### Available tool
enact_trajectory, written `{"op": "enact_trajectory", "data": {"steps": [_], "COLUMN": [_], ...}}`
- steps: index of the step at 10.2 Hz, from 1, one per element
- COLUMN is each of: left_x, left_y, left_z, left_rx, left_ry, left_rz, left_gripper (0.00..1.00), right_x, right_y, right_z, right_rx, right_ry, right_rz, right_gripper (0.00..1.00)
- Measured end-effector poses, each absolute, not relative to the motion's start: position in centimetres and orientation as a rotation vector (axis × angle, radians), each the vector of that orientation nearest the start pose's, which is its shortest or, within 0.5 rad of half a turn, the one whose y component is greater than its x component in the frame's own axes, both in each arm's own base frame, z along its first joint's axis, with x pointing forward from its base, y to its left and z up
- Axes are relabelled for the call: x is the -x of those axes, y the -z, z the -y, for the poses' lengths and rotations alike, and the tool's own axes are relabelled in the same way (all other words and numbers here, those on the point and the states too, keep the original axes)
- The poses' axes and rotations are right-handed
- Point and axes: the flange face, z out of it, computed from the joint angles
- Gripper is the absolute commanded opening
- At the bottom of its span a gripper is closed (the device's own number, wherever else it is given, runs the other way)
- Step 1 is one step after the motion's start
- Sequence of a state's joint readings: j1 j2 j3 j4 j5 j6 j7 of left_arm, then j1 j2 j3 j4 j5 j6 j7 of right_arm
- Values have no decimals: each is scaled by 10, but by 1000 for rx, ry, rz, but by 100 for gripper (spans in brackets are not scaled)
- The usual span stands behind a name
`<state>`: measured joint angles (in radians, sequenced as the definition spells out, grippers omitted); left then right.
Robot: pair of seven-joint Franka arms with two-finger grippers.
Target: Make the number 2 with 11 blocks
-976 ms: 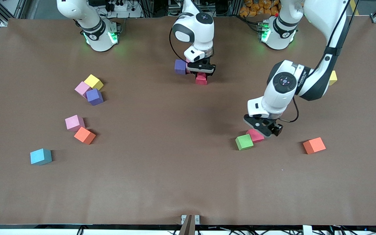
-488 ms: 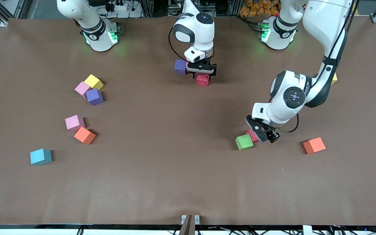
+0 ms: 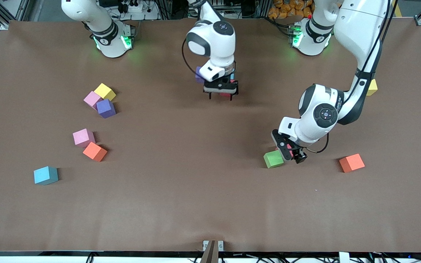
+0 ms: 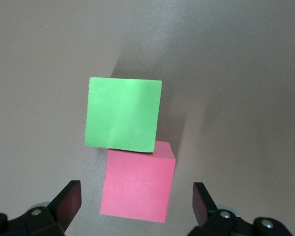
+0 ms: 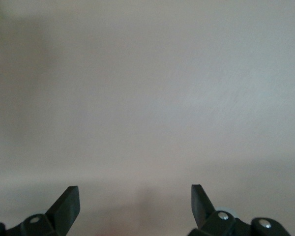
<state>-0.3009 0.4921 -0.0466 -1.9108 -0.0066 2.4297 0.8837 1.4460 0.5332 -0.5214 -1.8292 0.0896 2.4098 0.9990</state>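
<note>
Just pink block [image 4: 137, 184] between left fingers [image 4: 69, 200]

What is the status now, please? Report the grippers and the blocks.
Left gripper open, over pink block touching green block. Right gripper open above red block. Nothing in the way.

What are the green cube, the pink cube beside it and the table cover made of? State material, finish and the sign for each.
Green cube: probably foam, matte; flat colour with no glare, faint creases on top.
Pink cube: likely the same foam, matte; slightly pitted surface, soft edges.
Table cover: looks like brown paper or thin sheet, dull; smooth and flat, no shine.
</note>
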Motion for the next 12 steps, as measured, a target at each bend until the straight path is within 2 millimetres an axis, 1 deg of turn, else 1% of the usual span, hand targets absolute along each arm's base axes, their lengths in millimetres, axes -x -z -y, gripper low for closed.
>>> {"op": "enact_trajectory", "data": {"steps": [1, 2, 3, 4, 5, 6, 7, 8, 9, 10, 11, 12], "left_x": [-596, -596, -596, -595, -594, -593, -592, -592, -591, -590, -591, -594], "left_y": [-234, -229, -223, -219, -215, -212, -208, -204, -201, -197, -198, -201], "left_z": [213, 211, 211, 211, 212, 212, 212, 213, 216, 218, 219, 219], "left_rx": [2589, 2590, 2590, 2590, 2591, 2591, 2591, 2589, 2584, 2577, 2572, 2576], "left_ry": [40, 28, 16, 5, -4, -15, -23, -31, -40, -48, -44, -32], "left_rz": [-1813, -1814, -1818, -1820, -1823, -1825, -1827, -1830, -1835, -1840, -1838, -1824], "left_gripper": [100, 100, 100, 100, 100, 92, 80, 61, 26, 16, 14, 14], "right_x": [-401, -432, -465, -497, -523, -543, -560, -576, -592, -606, -615, -619], "right_y": [-304, -321, -337, -353, -364, -370, -370, -367, -363, -359, -353, -341], "right_z": [-518, -490, -454, -411, -371, -335, -302, -266, -224, -177, -138, -97], "right_rx": [3144, 3158, 3169, 3175, 3176, 3171, 3162, 3147, 3119, 3069, 3011, 2943], "right_ry": [328, 302, 270, 231, 195, 166, 142, 118, 88, 59, 39, 17], "right_rz": [-18, 88, 194, 295, 382, 481, 593, 719, 840, 955, 1037, 1109], "right_gripper": [100, 100, 100, 100, 100, 100, 100, 100, 100, 100, 100, 100]}}
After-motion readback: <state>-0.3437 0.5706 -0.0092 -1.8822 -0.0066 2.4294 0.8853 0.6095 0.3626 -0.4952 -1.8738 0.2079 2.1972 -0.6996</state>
